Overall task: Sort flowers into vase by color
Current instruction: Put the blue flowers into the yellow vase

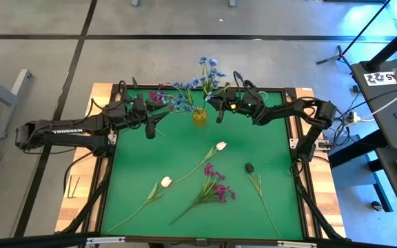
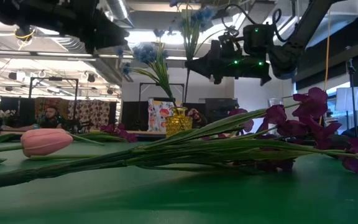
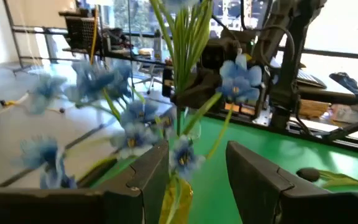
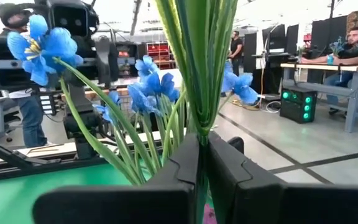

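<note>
**Blue stems being held over the vase; other flowers lying on the table**

The left pincer is being held open at the far left part of the green table, just left of the yellow vase, with nothing between its fingers. Magenta blossoms are seen close beside it. The blue flowers are standing in the vase at the table's far edge. The right pincer is being kept closed on green stems of the blue flowers, just right of the vase. Nearer the front, left to right, a white tulip, a second white tulip, a magenta-purple flower and a dark-tipped stem are lying flat, apart from one another.
</note>
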Robot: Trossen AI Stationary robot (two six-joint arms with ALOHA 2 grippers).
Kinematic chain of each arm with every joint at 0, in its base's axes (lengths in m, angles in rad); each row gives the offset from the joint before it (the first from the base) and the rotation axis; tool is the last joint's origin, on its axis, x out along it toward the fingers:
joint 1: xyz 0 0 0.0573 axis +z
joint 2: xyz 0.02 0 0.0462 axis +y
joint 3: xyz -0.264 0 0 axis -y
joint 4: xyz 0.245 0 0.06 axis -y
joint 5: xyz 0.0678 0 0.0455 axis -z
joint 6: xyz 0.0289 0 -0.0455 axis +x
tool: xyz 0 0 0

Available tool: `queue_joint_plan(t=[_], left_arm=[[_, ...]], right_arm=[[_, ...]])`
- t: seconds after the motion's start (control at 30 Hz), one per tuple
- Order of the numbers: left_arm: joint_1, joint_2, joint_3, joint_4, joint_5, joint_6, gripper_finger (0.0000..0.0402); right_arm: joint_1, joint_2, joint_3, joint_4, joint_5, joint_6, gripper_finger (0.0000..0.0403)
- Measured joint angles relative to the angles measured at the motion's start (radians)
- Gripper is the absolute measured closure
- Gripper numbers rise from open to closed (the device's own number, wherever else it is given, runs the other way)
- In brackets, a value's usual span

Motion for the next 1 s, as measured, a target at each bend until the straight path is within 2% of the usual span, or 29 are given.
queue_joint_plan(t=[0.47, 1.0], left_arm=[[0.004, 0.000, -0.012, 0.029, 0.019, -0.011, 0.0246], [0.004, 0.000, -0.012, 0.020, 0.019, -0.031, 0.0246]], right_arm=[[0.000, 0.140, 0.019, 0.114, 0.000, 0.032, 0.0384], [0.000, 0.148, 0.080, -0.047, -0.027, 0.030, 0.0384]])
